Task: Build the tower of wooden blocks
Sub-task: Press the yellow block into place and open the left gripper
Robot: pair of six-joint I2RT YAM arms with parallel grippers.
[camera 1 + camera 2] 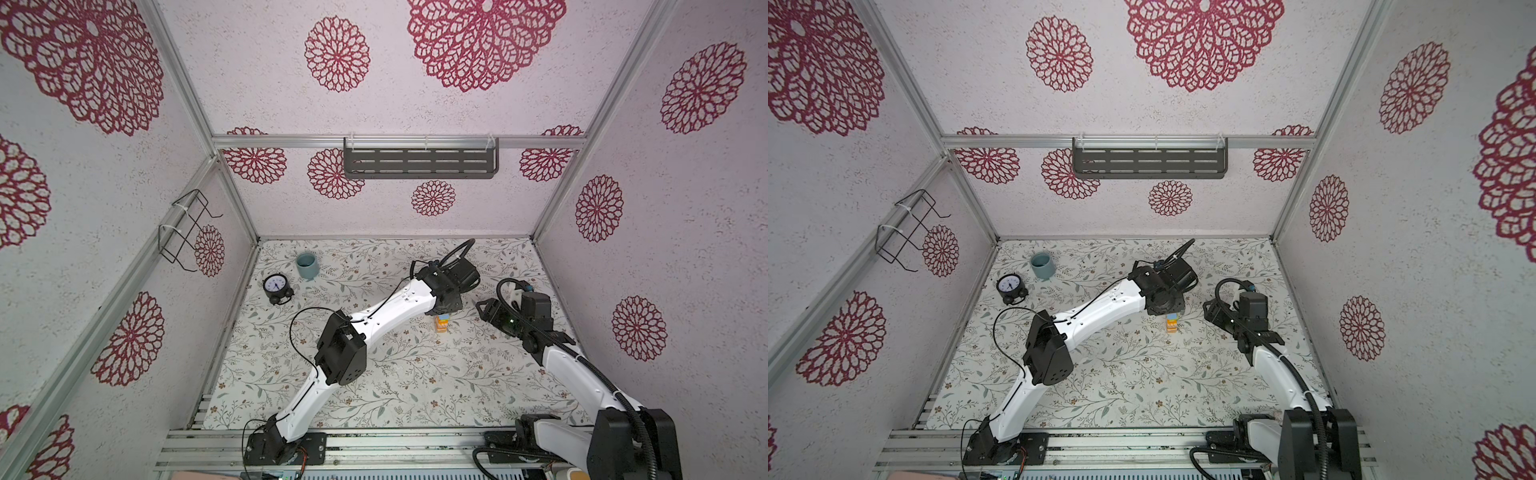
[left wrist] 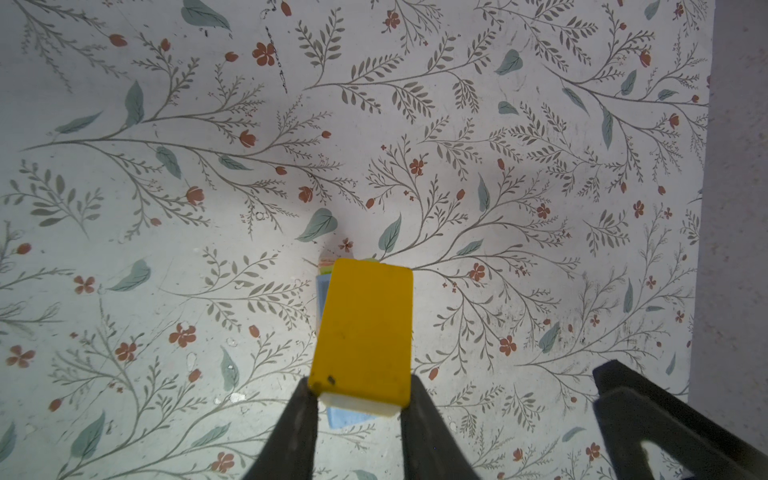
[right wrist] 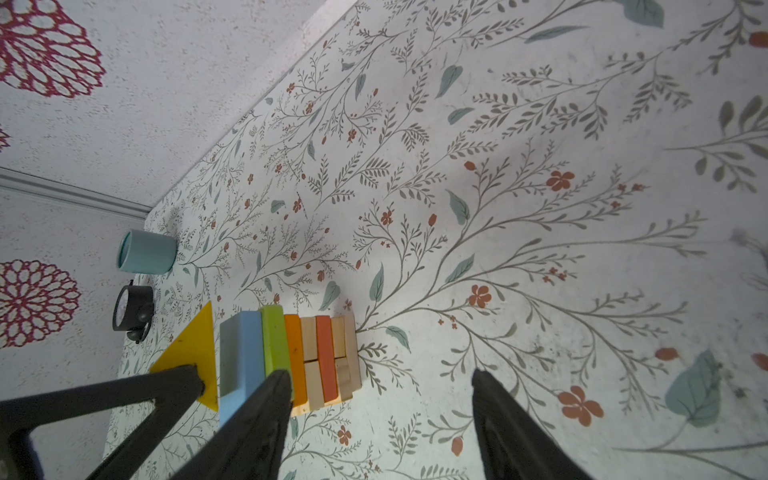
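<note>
Left wrist view: left gripper (image 2: 361,386) is pinching a yellow wooden triangular block (image 2: 365,328) by its two flat sides, right over the tower (image 3: 324,357); a sliver of the light blue block (image 2: 323,299) shows beneath it. Right wrist view gives the stack side-on: plain wooden cubes (image 3: 309,340) and orange slabs (image 3: 296,357) low down on the floral-patterned table top (image 3: 540,208), then a green block (image 3: 274,340), the light blue one, and the yellow triangle at the top end, flat face toward the blue. Any gap there is hairline; can't tell if it's seated. Right gripper (image 3: 378,374) is spread wide, holding nothing, just beside the tower's upper part. One of its fingers overlaps green and blue in that picture; contact can't be judged. In both top views the tower (image 1: 442,324) (image 1: 1172,325) sits right of centre, lower-middle of the frame, partly hidden under the left gripper's body. The grey-blue cup (image 1: 306,266) and black alarm clock (image 1: 275,286) are close together, left of centre. My read: capping step, likely the last block. Next move: settle the triangle flat and centred on the blue, open slowly, lift straight up. The column is slim and its layers look slightly offset, so side drag on release could topple it.
</note>
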